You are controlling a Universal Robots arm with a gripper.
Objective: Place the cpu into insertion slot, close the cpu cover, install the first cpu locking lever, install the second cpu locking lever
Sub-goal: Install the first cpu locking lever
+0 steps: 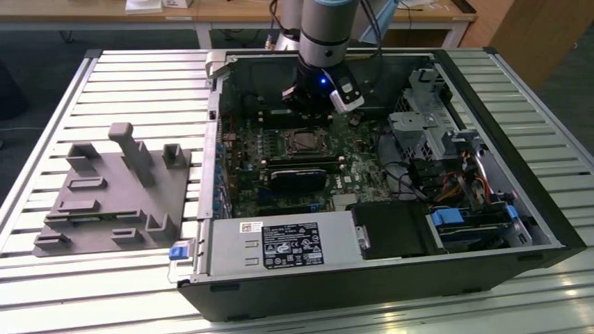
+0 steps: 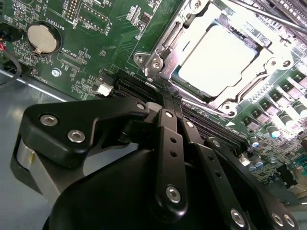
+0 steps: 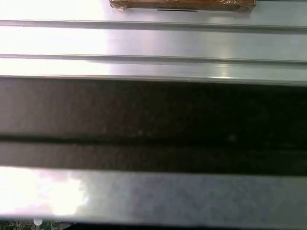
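Inside an open desktop computer case [image 1: 483,229] lying on a ribbed metal surface [image 1: 111,83], a robot arm [image 1: 325,35] reaches down over the far end of the green circuit board [image 1: 362,177]. Its black claw [image 1: 311,97] hangs above the board just beyond the processor socket, with a small blue light glowing on its wrist. The claw is closed and empty; in the second wrist view its black linkage bars [image 2: 168,158] crowd the foreground.

The cpu [image 2: 218,60] already sits in the insertion slot [image 1: 304,141], its pale metal top showing bright in the second wrist view. The cpu cover [image 2: 165,45], a shiny silver frame, lies down around the chip, its edges framing the chip on all sides. A thin metal rod [image 2: 268,17] runs along the far side of the socket; whether it is latched cannot be told. A round coin battery [image 2: 42,38] sits on the board, well apart from the socket.

On the exterior view's left, a grey moulded parts holder [image 1: 116,195] rests on the surface beside the case. A silver power supply [image 1: 278,247] with a white label fills the near corner of the case.
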